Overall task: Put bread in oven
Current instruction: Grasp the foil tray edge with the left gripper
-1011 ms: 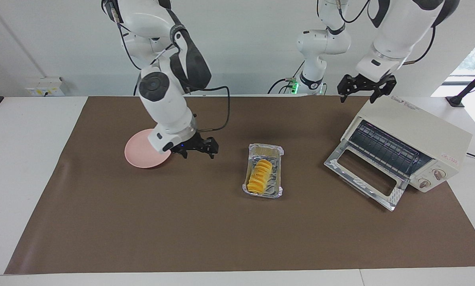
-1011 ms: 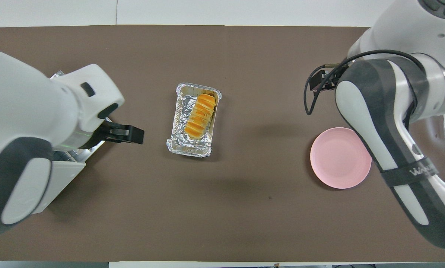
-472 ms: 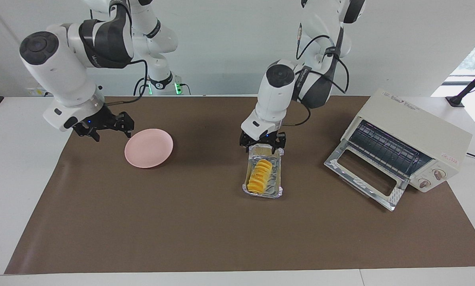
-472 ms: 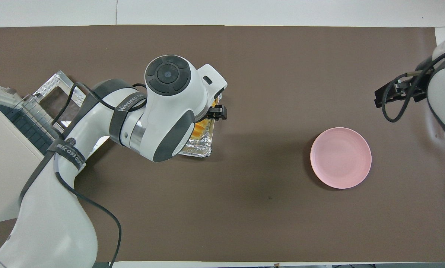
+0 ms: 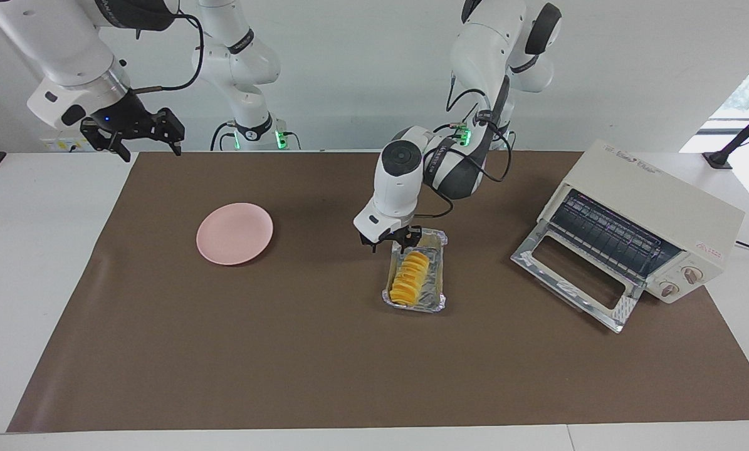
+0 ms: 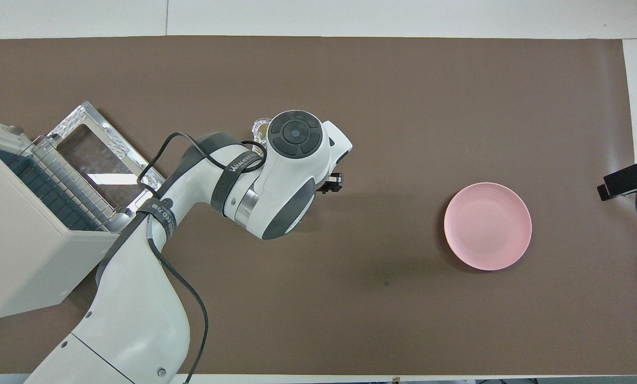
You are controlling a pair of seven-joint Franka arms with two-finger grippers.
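The bread (image 5: 410, 277), a ridged golden row of slices, lies in a crinkled foil tray (image 5: 435, 283) at mid-table. My left gripper (image 5: 390, 243) is down at the tray's end nearest the robots, open, with its fingers on either side of the rim. Seen from overhead, the left arm covers the bread and only a tray corner (image 6: 259, 128) and one black finger (image 6: 333, 184) show. The cream oven (image 5: 656, 207) stands at the left arm's end with its glass door (image 5: 571, 275) dropped open. My right gripper (image 5: 137, 133) hangs open over the mat's edge at the right arm's end.
A round pink plate (image 5: 235, 233) lies on the brown mat (image 5: 286, 363) toward the right arm's end. The oven's open door (image 6: 91, 154) juts out over the mat toward the tray. White table borders the mat on all sides.
The left gripper has come down to the tray's rim and its fingers have narrowed. The right arm has lifted away from the plate to the mat's side edge.
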